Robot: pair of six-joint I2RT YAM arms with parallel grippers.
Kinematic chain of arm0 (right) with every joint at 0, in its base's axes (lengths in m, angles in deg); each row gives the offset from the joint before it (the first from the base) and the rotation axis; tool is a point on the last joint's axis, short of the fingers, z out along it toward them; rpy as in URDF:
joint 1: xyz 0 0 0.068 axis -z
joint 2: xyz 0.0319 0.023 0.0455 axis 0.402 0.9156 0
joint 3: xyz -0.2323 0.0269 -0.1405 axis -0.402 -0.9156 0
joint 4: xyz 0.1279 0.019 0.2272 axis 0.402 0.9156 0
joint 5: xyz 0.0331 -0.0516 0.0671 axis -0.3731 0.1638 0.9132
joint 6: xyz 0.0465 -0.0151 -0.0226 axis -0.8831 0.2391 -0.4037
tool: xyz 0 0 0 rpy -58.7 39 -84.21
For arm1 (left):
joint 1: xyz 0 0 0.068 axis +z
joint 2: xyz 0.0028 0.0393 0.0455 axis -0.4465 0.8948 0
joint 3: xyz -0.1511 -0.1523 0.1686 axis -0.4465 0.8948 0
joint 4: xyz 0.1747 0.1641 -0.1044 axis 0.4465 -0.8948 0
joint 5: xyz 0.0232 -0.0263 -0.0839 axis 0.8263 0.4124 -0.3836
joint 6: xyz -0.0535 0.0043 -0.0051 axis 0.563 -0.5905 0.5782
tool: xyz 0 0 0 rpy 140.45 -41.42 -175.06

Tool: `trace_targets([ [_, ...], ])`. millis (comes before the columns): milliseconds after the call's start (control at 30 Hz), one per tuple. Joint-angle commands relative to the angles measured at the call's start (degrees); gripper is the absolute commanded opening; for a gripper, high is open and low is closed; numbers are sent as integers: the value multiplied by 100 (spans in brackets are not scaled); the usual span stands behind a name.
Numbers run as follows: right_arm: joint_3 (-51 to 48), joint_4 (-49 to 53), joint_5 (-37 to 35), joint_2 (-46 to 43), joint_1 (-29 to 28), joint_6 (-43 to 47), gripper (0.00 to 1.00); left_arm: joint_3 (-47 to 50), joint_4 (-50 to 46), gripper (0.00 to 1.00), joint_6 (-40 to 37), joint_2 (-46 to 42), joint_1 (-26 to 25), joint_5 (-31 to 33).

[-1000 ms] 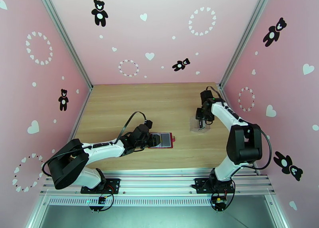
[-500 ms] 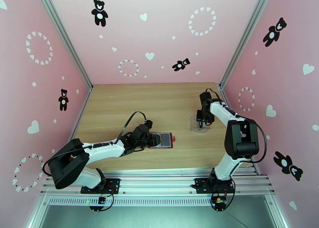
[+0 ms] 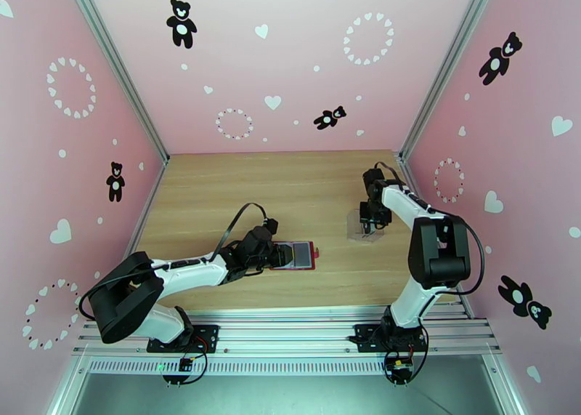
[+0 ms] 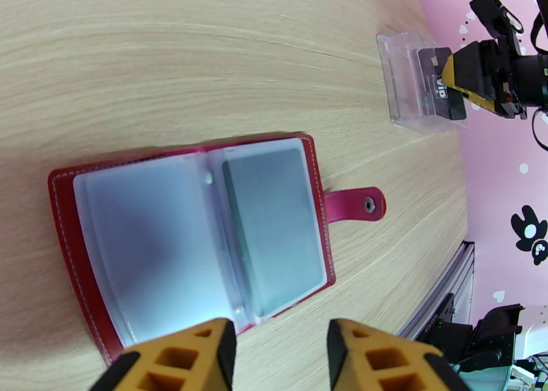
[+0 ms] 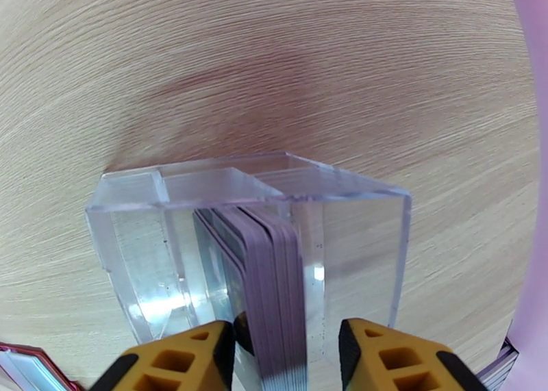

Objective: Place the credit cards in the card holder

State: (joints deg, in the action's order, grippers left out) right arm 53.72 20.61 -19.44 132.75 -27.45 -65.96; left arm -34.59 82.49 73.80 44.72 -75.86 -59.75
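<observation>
The card holder (image 3: 296, 255) (image 4: 192, 235) lies open on the table, dark red with a snap tab (image 4: 356, 204) and grey sleeves; a grey card (image 4: 274, 228) sits in its right sleeve. My left gripper (image 3: 270, 255) (image 4: 281, 355) is open at the holder's left edge, fingertips apart over that edge. The credit cards (image 5: 274, 283) (image 4: 438, 84) stand as a stack in a clear plastic case (image 3: 359, 231) (image 5: 356, 235). My right gripper (image 3: 370, 222) (image 5: 284, 358) reaches down into the case, open, with one finger on each side of the stack.
The case stands at the table's right, close to the pink right wall (image 3: 465, 155). Bare wood lies between case and card holder and across the back. The metal rail (image 3: 290, 329) runs along the near edge.
The right arm has shifted slightly left and its fingers have narrowed a little around the card stack. The left arm and the card holder have not moved.
</observation>
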Motion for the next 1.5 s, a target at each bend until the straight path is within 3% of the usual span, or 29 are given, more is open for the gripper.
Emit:
trace_targets([
  [0,-74,206,-297,-424,59,-75,46,36,21,41,-37,48,-39,23],
  [233,-262,134,-189,-617,204,-66,42,37,-26,41,-45,15,-40,49],
  [500,-270,35,109,-561,199,-34,18,90,-45,41,-43,-52,-40,69],
  [667,-230,71,323,-792,168,-40,8,103,-67,42,-57,-88,-40,95],
  [1033,-497,171,1486,-2306,-172,-181,0,182,-185,41,-58,-407,-40,236],
  [1267,-1428,-868,3372,-3194,-1079,-832,0,341,-465,40,-104,-721,1,467],
  [1467,-2052,-1675,3834,-3116,-2173,-1402,0,503,-424,40,-5,-691,168,405],
])
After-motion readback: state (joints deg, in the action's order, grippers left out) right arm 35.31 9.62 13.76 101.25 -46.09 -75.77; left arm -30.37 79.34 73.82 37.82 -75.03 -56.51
